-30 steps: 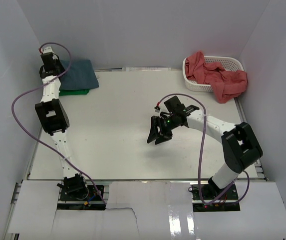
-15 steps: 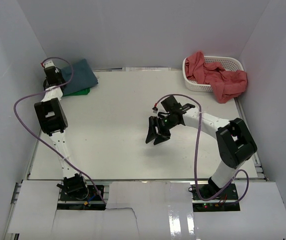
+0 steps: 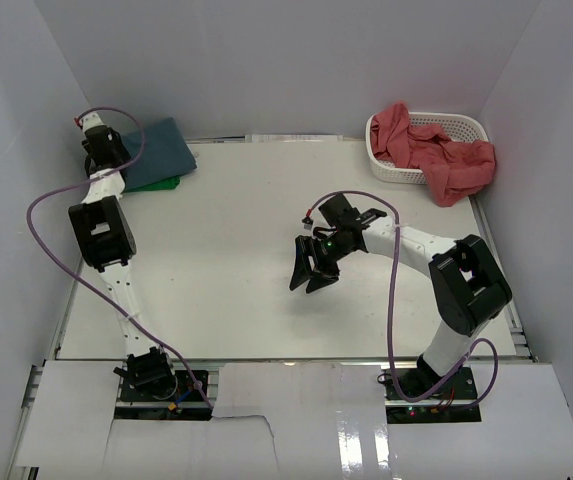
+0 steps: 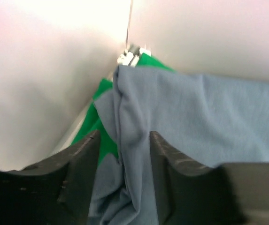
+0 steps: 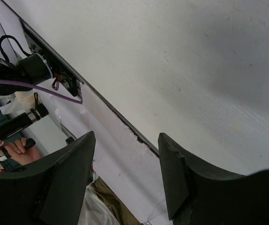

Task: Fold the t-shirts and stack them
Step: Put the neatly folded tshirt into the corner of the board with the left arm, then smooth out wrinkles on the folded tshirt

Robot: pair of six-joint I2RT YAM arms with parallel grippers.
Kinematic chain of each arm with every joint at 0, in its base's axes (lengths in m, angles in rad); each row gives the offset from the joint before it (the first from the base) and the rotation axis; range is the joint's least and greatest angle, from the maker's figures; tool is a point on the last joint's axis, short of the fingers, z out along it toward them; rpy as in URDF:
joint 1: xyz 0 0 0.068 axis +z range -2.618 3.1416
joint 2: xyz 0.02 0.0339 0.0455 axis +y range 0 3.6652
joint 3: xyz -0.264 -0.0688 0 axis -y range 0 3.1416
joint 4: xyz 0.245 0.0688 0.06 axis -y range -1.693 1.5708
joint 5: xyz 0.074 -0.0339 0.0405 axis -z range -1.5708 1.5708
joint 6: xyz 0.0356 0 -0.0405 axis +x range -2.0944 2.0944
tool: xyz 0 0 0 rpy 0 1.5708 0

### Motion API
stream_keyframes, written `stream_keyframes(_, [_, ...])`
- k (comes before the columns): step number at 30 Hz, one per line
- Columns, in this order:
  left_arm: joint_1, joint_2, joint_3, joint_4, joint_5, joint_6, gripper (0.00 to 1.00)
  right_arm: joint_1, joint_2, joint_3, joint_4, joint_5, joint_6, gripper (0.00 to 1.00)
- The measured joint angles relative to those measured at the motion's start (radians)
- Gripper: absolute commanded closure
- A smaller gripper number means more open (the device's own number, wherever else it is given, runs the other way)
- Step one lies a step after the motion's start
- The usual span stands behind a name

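1. Two fingers (image 4: 80, 164) of the left gripper (image 4: 125, 136) stand partly apart, and a loose ridge of the slate blue t-shirt (image 4: 195, 117) lies in the gap without being pinched.
2. Both fingers of the right gripper (image 5: 126, 136) are spread wide with nothing between them, bare table (image 5: 209, 70) and its front edge beyond.
3. Around the left gripper, the blue shirt lies on top of the bright green t-shirt (image 4: 89, 124), whose edge shows at its left side, in the far left corner where the walls meet.
4. From above, that folded stack sits at the table's far left corner and the left arm reaches out to it.
5. The right gripper hangs over the middle of the table, well apart from all cloth.
6. Salmon red t-shirts (image 3: 436, 150) are heaped in the white basket (image 3: 466, 125) at the far right corner, one spilling over its rim.
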Motion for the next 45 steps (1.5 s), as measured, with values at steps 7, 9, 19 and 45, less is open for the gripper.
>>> stream_keyframes(7, [0.0,-0.013,0.006,0.052,0.001,0.014,0.27,0.002,0.0,0.0,-0.002,0.0,-0.001,0.37])
stream_keyframes(9, [0.0,-0.02,0.006,0.063,0.022,0.019,0.27,0.002,0.0,0.0,-0.003,0.0,-0.001,0.37])
stream_keyframes(19, [-0.106,-0.127,-0.142,0.214,0.09,0.143,0.39,0.008,0.0,0.002,-0.016,0.0,-0.004,0.37])
stream_keyframes(45, [-0.158,-0.019,-0.432,0.854,-0.117,0.388,0.08,0.011,0.029,0.126,-0.18,-0.003,-0.069,0.36])
